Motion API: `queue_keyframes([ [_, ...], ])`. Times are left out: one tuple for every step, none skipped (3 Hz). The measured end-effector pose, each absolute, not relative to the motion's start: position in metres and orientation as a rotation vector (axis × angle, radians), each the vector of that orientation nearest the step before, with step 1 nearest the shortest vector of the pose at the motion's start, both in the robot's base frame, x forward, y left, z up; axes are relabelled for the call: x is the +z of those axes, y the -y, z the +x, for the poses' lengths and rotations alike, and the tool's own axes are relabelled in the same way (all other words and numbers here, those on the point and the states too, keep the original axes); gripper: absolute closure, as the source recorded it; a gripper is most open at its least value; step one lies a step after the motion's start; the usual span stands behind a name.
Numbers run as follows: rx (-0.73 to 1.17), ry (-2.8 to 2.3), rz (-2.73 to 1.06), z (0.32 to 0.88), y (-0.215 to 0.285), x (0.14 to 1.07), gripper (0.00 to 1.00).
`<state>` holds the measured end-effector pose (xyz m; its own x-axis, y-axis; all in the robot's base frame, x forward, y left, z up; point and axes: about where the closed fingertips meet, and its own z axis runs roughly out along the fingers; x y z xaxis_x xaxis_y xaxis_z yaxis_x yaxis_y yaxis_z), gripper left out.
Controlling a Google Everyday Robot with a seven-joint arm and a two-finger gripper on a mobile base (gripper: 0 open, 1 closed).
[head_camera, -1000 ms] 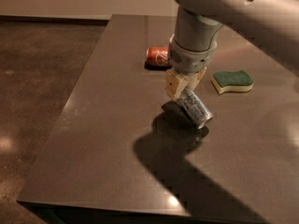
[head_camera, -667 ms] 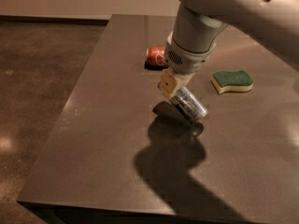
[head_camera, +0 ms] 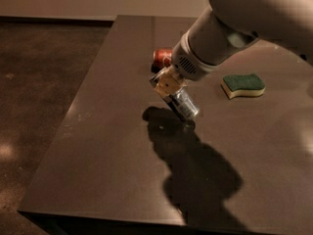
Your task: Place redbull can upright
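Observation:
The redbull can [head_camera: 188, 108] is a slim silver and blue can, held tilted over the middle of the dark table [head_camera: 98, 146]. Its lower right end is close to the table top; I cannot tell whether it touches. My gripper [head_camera: 174, 97] comes down from the upper right and is shut on the can's upper left part. The cream-coloured fingers [head_camera: 166, 82] are closed around the can. The arm's shadow falls on the table below and in front of the can.
A red-orange cola can [head_camera: 162, 58] lies on its side just behind the gripper. A green and yellow sponge [head_camera: 243, 85] lies to the right. The table's left edge [head_camera: 73, 111] drops to a brown floor.
The arm has tilted and swung, carrying the redbull can a little leftward. The can stays in the gripper, slanted with its lower end near the table.

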<state>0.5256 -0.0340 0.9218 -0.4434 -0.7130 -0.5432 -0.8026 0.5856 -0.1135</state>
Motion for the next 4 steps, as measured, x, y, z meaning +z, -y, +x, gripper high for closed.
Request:
queue_keyframes([
  [0.298,-2.126,-1.094,0.529,0.019,0.936,1.00],
  [0.337,-2.045,-1.041,0.531,0.012,0.944,1.00],
  [0.395,-1.958,-1.002,0.534,0.007,0.946,1.00],
  [0.431,-1.888,-0.990,0.534,0.004,0.949,1.00],
])
